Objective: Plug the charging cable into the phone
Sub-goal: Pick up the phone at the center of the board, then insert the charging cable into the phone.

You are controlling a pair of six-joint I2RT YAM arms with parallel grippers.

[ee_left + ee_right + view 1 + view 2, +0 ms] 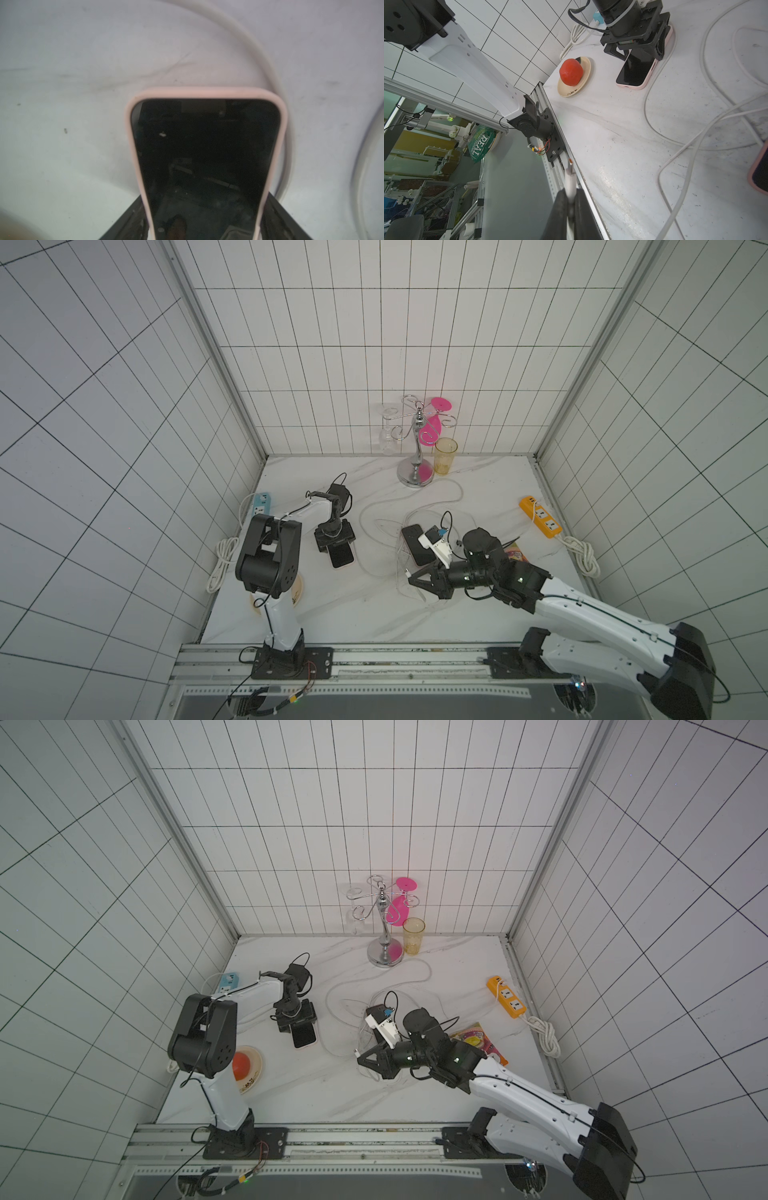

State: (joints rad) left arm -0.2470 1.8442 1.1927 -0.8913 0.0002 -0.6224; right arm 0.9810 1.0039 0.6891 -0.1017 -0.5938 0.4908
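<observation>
The phone [343,558] lies left on the counter [332,614], long way near to far, port end near. Left jaws sit around it; squeezing or not, I cannot tell. Right jaws pinch the charging cable [569,176], plug pointing left.

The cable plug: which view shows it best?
The right wrist view: the plug sticks out large between the fingers. In both top views the plug is a tiny white tip. The left wrist view misses it.

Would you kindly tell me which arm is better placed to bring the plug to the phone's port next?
The right: the right fingers are shut on the charging cable just behind its bare plug, while the left fingers flank the phone lying on the table.
</observation>
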